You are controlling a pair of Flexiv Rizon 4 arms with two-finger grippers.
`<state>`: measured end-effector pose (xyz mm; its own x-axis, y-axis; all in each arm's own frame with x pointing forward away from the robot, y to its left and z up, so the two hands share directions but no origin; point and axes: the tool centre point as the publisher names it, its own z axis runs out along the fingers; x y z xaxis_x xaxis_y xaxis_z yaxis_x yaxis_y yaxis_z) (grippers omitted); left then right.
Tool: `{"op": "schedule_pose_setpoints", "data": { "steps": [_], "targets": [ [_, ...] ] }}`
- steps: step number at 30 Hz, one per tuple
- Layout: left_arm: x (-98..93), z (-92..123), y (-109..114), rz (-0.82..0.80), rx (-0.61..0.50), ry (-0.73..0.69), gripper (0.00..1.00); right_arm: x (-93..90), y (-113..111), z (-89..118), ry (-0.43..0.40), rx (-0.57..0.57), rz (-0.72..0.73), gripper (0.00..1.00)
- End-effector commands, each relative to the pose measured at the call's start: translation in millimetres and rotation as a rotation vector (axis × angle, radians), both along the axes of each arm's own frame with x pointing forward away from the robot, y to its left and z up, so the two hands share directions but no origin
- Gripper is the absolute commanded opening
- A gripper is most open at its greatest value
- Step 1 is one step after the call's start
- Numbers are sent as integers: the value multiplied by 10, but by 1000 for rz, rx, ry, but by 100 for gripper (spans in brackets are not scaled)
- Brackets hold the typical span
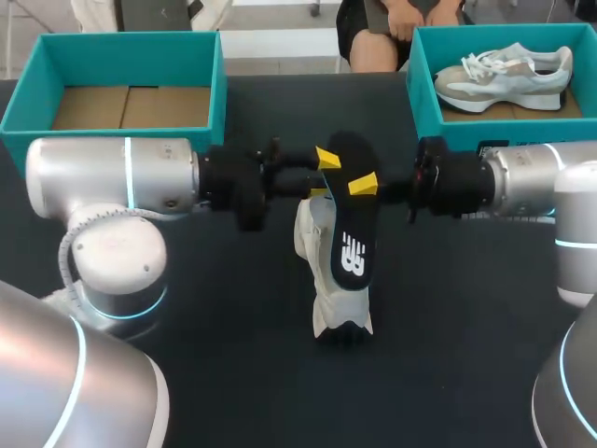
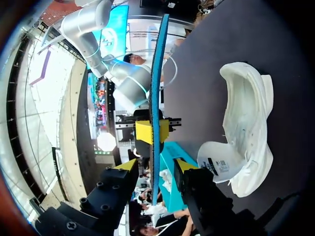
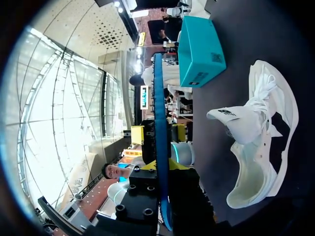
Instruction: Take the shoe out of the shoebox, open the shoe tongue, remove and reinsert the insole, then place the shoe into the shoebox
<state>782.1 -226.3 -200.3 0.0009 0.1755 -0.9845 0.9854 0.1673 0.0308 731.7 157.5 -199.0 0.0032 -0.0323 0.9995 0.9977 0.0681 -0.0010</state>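
Observation:
A black insole (image 1: 353, 233) hangs over the middle of the table, above a white shoe (image 1: 319, 245) lying on the dark tabletop. In both wrist views the insole (image 2: 157, 88) (image 3: 159, 108) shows edge-on as a blue strip. My right gripper (image 3: 165, 166) (image 1: 396, 191) is shut on one end of it. My left gripper (image 2: 152, 165) (image 1: 343, 172) straddles the same end from the opposite side. Its yellow fingertips (image 2: 126, 165) stand a little off the strip on each side, so it is open. The shoe (image 2: 246, 142) (image 3: 266, 147) lies with its tongue pulled back and its opening showing.
An open teal shoebox (image 1: 219, 89) with a bare cardboard floor stands at the back left. A second teal box (image 1: 422, 93) at the back right holds another pale sneaker (image 1: 504, 77). My arms' large housings fill both near corners.

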Motion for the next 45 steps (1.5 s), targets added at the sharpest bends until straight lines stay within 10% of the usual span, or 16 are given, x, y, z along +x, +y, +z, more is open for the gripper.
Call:
{"op": "schedule_pose_setpoints", "data": {
  "steps": [1, 18, 24, 32, 33, 34, 45],
  "targets": [
    [48, -45, -163, 3, -13, 0, 48, -2, 40, -10, -1, 2, -5, 0],
    [-5, -70, -311, -15, -29, 25, 31, 26, 60, -42, -3, 10, -8, 0],
    [3, -91, -312, -11, -24, 29, 0, 34, 47, -46, -4, 10, -7, 0],
    [5, -85, -346, -13, -28, 34, 0, 52, 32, -37, -26, 10, -10, 0],
    [5, -86, -346, -13, -26, 38, 0, 47, 17, -30, -32, 8, -21, 17],
    [11, -90, -339, -9, -27, 52, 0, 34, -7, -32, -43, 4, -28, 98],
    [-38, -22, -57, -8, -49, 182, 0, -80, -436, 36, -150, -61, -122, 100]
  ]
}}
